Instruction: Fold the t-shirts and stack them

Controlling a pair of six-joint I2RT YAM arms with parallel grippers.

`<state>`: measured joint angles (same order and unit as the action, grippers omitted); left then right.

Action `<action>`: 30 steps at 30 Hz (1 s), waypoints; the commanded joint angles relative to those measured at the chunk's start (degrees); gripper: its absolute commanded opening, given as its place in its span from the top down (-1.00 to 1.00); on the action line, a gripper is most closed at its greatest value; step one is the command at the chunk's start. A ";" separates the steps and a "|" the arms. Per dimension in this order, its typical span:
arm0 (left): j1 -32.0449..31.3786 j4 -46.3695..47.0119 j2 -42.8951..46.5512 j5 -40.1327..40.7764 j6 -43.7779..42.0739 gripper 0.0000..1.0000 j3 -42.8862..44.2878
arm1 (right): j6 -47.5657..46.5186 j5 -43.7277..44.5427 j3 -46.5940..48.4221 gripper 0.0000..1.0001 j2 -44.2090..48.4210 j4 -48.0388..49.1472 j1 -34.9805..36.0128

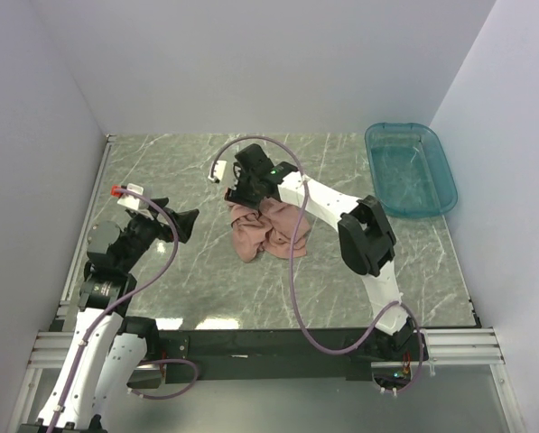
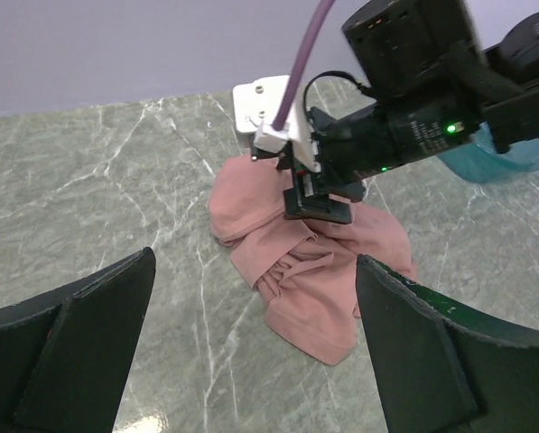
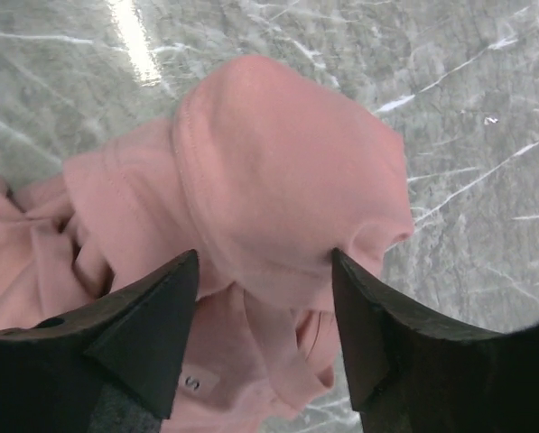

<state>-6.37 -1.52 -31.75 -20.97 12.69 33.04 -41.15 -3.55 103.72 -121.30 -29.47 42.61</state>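
A single salmon-pink t-shirt lies crumpled in a heap in the middle of the marble table. My right gripper points down onto the far end of the heap. In the right wrist view its jaws stand apart, straddling a raised fold of the t-shirt, with the cloth not yet gripped. A white size label shows below. My left gripper hovers open to the left of the heap. Its view shows the t-shirt and the right gripper ahead. No print shows.
A teal plastic bin stands at the back right of the table, and its edge shows behind the right arm. White walls enclose the table on three sides. The right arm's purple cable loops over the near side of the table.
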 commanded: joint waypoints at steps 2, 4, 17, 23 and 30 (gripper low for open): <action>-0.13 1.69 0.81 1.02 -1.61 -0.96 0.63 | 1.77 1.09 4.56 -0.25 -2.97 0.82 0.37; -0.13 1.69 0.81 1.02 -1.61 -0.95 0.71 | 2.03 1.27 5.43 -0.16 -3.51 0.47 0.28; -0.13 2.66 0.02 -1.26 -1.35 -0.94 -0.08 | 10.38 -3.90 4.57 1.00 7.45 -1.38 -7.35; -0.22 4.42 -1.74 -3.55 -0.12 -0.93 -0.52 | 14.25 -8.83 -4.57 1.00 16.86 -2.25 -17.27; -0.22 8.90 -8.05 -5.48 5.15 -0.86 -0.87 | 14.33 -12.00 -16.35 1.00 23.56 -0.85 -28.17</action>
<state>-6.46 2.74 -37.08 -24.64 14.74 32.40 -28.29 -12.36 90.52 -99.26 -30.59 16.95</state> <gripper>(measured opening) 0.937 0.029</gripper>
